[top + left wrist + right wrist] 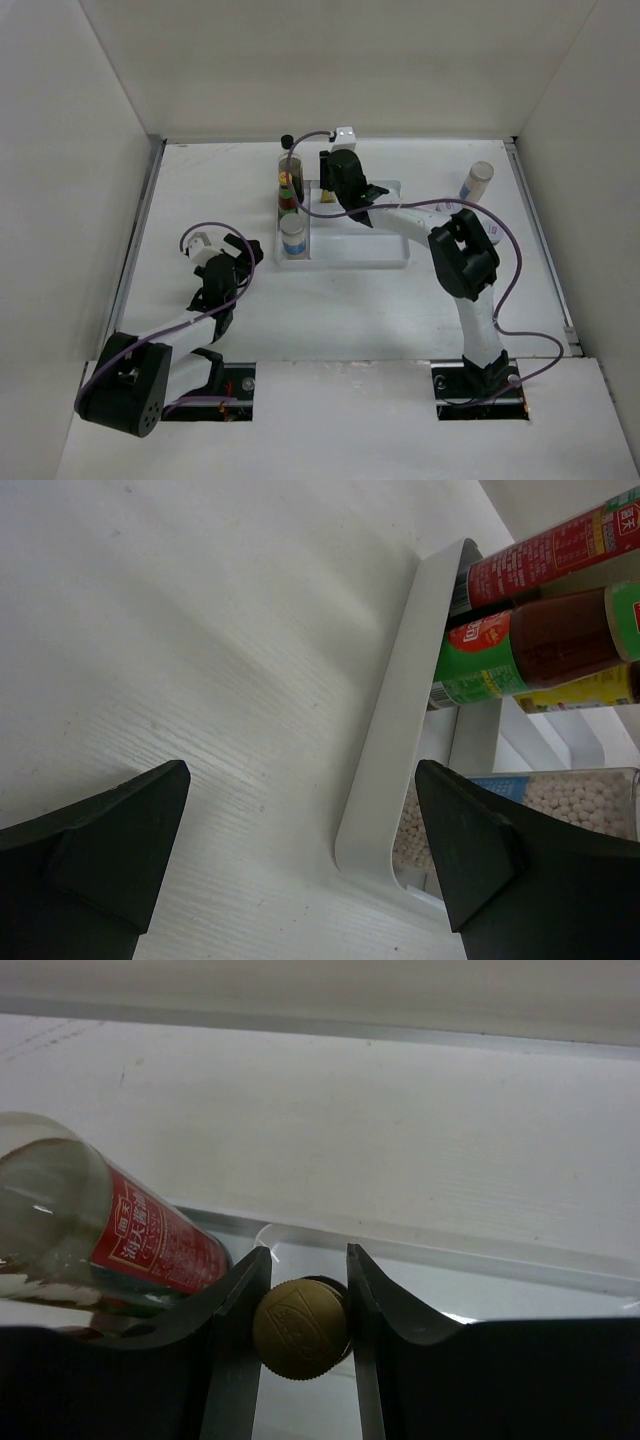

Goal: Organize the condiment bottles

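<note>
My right gripper (334, 196) (307, 1252) is shut on the gold cap of the small amber bottle (300, 1328) (327, 197), over the far part of the white ridged tray (350, 258). Just left of it, the tall clear black-capped bottle (290, 162) (120, 1240) has a red label. It stands in the tray's left column with the green-red yellow-capped bottle (287, 190) (540, 640) and a white shaker (293, 235) (580, 800). A second white shaker (477, 182) stands on the table at the far right. My left gripper (248, 252) (302, 770) is open and empty just left of the tray's near-left corner (385, 780).
White walls enclose the table on the left, back and right. The right arm's purple cable (520, 290) loops over the table's right side. The tray's right ridged lane holds nothing.
</note>
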Available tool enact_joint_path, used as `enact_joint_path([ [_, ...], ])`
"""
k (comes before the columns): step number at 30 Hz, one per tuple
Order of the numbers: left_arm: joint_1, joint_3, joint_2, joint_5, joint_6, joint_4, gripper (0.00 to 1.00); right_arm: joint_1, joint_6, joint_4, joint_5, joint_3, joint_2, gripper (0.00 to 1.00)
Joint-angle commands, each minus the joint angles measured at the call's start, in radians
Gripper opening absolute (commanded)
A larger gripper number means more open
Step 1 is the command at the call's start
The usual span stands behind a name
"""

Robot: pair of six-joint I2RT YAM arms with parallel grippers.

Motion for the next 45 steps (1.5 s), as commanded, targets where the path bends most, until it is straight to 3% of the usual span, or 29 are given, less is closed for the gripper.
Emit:
enact_joint_path([
  [1, -0.002, 0.016, 0.007, 0.011, 0.000, 0.064, 1.00, 0.014, 0.010, 0.066, -0.014, 0.075, 0.005, 0.34],
  [5, 0.000, 0.016, 0.004, 0.014, 0.000, 0.064, 1.00, 0.020, 0.031, 0.052, -0.019, 0.055, 0.022, 0.37],
  [9, 0.001, 0.019, 0.015, 0.021, 0.000, 0.064, 1.00, 0.022, 0.047, 0.073, -0.021, 0.035, 0.022, 0.60],
  [17, 0.007, 0.016, -0.001, 0.023, 0.001, 0.064, 1.00, 0.023, 0.036, 0.118, -0.021, -0.054, -0.157, 0.76],
  [23, 0.007, 0.013, -0.008, 0.023, 0.001, 0.064, 1.00, -0.049, 0.044, 0.181, 0.019, -0.336, -0.433, 0.79],
  [30, -0.002, 0.019, 0.013, 0.021, 0.001, 0.069, 1.00, -0.299, 0.120, 0.144, 0.189, -0.703, -0.679, 0.89],
  [35, 0.000, 0.019, 0.010, 0.024, 0.003, 0.070, 1.00, -0.437, 0.148, 0.106, 0.182, -0.778, -0.662, 0.94],
  [37, -0.002, 0.019, 0.013, 0.020, 0.003, 0.070, 1.00, -0.454, 0.148, 0.089, 0.171, -0.775, -0.625, 1.00],
  [45, 0.006, 0.021, 0.015, 0.026, 0.004, 0.067, 1.00, -0.483, 0.160, 0.078, 0.081, -0.709, -0.492, 1.00],
])
